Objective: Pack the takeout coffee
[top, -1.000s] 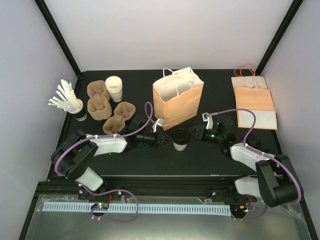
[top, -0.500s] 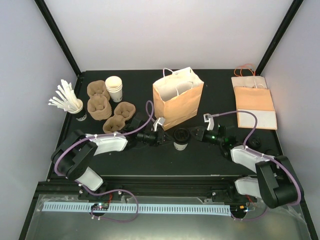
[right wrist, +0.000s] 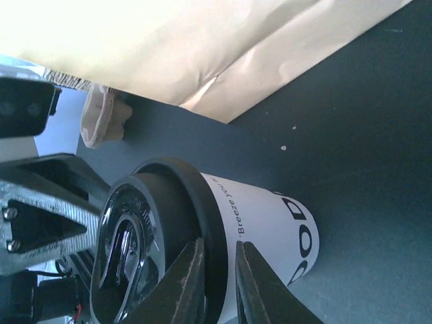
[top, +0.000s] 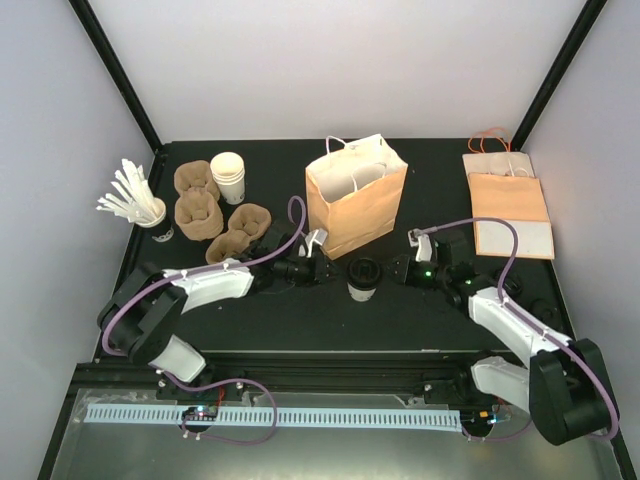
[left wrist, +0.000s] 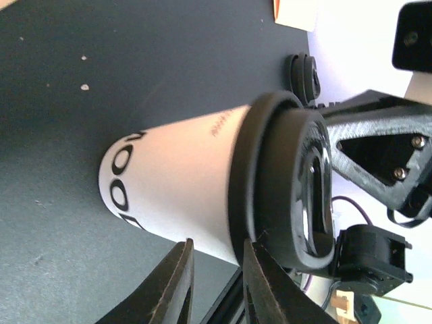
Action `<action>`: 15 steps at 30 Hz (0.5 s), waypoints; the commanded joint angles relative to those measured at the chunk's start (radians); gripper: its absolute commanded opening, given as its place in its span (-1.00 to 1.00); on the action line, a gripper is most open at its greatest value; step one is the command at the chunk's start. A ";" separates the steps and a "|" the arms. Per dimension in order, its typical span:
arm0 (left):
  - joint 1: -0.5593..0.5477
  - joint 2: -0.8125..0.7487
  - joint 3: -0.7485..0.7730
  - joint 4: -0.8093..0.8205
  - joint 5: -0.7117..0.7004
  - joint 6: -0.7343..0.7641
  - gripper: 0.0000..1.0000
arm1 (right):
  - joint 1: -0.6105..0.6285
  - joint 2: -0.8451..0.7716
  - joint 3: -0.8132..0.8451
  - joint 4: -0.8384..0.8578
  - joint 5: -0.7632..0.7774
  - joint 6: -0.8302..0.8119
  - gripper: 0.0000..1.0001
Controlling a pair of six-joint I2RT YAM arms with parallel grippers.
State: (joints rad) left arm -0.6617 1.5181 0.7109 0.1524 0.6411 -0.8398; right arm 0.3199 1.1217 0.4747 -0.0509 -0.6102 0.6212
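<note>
Top external view: the takeout coffee [top: 361, 278] is stood upright before the brown paper bag [top: 357, 205]. Its lid [right wrist: 206, 202] has the right gripper at the rim, fingers part open, reached in low and level (opposite, the left gripper [left wrist: 217, 280]: hold unclear).

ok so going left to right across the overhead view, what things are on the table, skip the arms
cup of stirrers → stack of white cups → coffee cup with black lid → flat paper bags. Left out: the cardboard cup carriers and the standing paper bag, since they overlap others.
</note>
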 commanded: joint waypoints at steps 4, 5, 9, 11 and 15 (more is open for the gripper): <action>0.033 0.070 0.080 -0.032 -0.007 0.024 -0.53 | 0.012 -0.072 -0.013 -0.201 0.009 -0.029 -0.70; 0.037 0.080 0.095 -0.035 -0.002 0.027 -0.53 | 0.012 -0.082 -0.016 -0.203 0.000 -0.024 -0.69; 0.040 0.122 0.146 -0.035 0.027 0.027 -0.53 | 0.015 -0.109 -0.031 -0.204 -0.014 -0.002 -0.67; 0.039 0.133 0.159 -0.026 0.039 0.019 -0.53 | 0.014 -0.105 -0.016 -0.208 -0.016 -0.001 -0.66; 0.051 0.123 0.168 -0.044 0.025 0.028 -0.53 | 0.015 -0.088 0.062 -0.238 -0.014 -0.005 -0.64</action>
State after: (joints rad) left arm -0.6231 1.6440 0.8417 0.1196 0.6479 -0.8291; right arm 0.3260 1.0218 0.4717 -0.2276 -0.6151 0.6113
